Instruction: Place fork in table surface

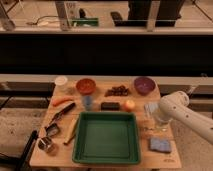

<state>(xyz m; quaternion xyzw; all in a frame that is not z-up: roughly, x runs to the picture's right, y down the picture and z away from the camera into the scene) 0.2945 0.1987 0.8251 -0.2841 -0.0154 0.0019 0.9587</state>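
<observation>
Currently the tool (159, 120) hangs low over the counter's (150, 161) right side, just right of the green tray (106, 159). Apart or together: cannot tell. Position of the fork: not discernible near the tool.

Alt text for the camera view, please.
The gripper hangs low over the table surface, just right of the green tray. An orange bowl and a purple bowl sit behind; utensils lie left of the tray.
</observation>
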